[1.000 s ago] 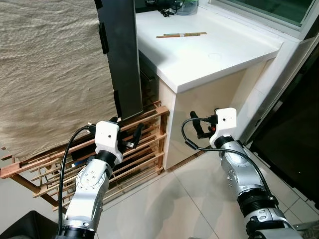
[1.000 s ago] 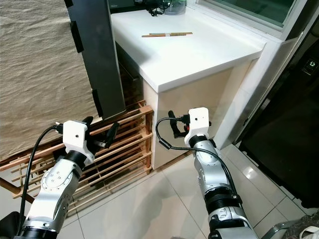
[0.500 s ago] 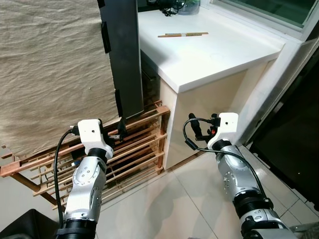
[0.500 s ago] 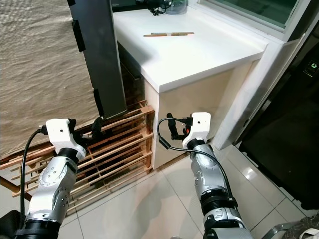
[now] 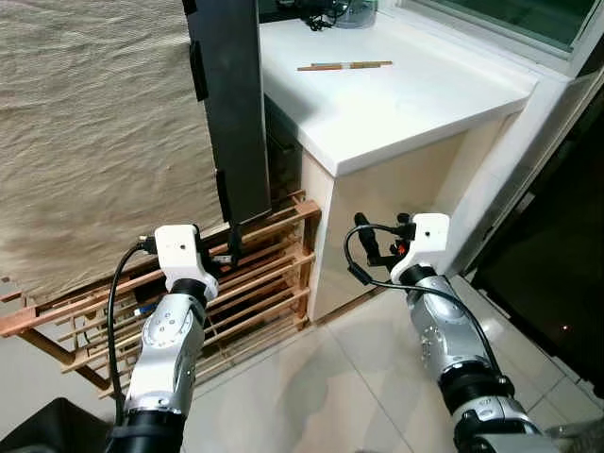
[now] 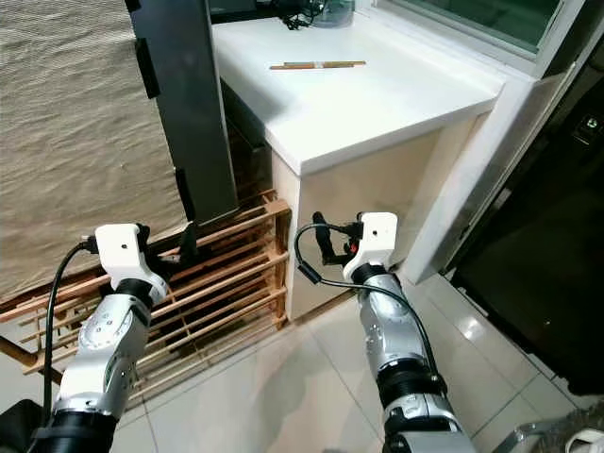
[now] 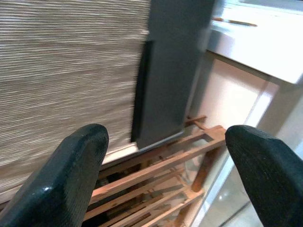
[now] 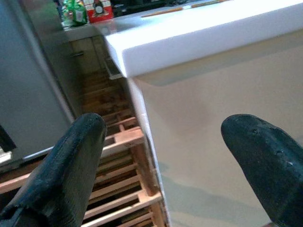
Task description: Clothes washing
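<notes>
beside white counter (image 5: 396, 104), left gripper (image 7: 165, 156) and right gripper (image 8: 165, 156) both spread, empty; approach step, no laundry visible; next: locate clothes.

Spread left pincer (image 7: 165, 175) before wooden rack (image 7: 189, 156)

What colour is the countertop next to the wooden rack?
The countertop is plain white, above a cream side panel. It shows best in the left eye view.
</notes>
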`<state>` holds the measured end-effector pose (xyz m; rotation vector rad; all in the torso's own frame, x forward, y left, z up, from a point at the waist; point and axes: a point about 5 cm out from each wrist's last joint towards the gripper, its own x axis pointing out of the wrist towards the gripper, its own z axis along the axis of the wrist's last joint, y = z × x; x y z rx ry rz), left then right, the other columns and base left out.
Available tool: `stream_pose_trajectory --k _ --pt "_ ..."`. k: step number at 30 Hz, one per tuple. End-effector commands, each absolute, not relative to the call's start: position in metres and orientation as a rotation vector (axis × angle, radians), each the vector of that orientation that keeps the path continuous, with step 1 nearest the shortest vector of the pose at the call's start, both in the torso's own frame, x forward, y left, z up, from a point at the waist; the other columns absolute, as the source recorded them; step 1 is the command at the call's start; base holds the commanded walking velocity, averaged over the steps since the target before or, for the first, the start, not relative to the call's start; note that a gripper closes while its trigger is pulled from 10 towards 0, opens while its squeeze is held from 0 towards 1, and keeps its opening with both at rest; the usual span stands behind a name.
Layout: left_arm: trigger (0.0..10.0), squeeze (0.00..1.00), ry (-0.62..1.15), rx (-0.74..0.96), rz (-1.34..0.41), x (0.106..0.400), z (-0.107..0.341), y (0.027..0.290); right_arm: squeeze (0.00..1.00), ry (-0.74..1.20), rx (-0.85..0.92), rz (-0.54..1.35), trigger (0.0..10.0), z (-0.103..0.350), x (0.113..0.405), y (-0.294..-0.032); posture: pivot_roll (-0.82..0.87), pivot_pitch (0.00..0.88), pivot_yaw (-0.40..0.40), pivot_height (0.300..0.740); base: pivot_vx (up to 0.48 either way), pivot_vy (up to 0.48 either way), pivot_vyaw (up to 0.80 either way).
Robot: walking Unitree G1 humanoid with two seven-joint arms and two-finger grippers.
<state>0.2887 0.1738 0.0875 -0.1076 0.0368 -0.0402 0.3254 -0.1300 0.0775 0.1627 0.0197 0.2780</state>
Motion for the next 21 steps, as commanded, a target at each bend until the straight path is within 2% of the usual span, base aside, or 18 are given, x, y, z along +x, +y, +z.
stream_pose_trajectory --k 1,6,11,21 --pt "10.0 0.0 0.06 -0.106 -0.061 0.288 0.082 0.17 0.0 0.013 0.162 0.279 10.0 0.077 0.325 -0.132 -0.05 0.0 -0.016 0.74 0.0 0.0 -0.77" --pt "10.0 0.0 0.027 -0.029 -0.126 0.29 0.088 0.162 0.0 0.009 0.162 0.264 10.0 0.079 0.326 -0.135 -0.06 0.0 -0.01 0.74 0.0 0.0 -0.78" --pt "10.0 0.0 0.019 -0.027 -0.168 0.29 0.089 0.156 0.0 0.012 0.162 0.253 10.0 0.078 0.326 -0.139 -0.07 0.0 -0.007 0.74 0.0 0.0 -0.78" --pt "10.0 0.0 0.009 -0.042 -0.265 0.29 0.093 0.147 0.0 -0.009 0.179 0.204 10.0 0.078 0.323 -0.149 -0.09 0.0 0.004 0.74 0.0 0.48 -0.77"
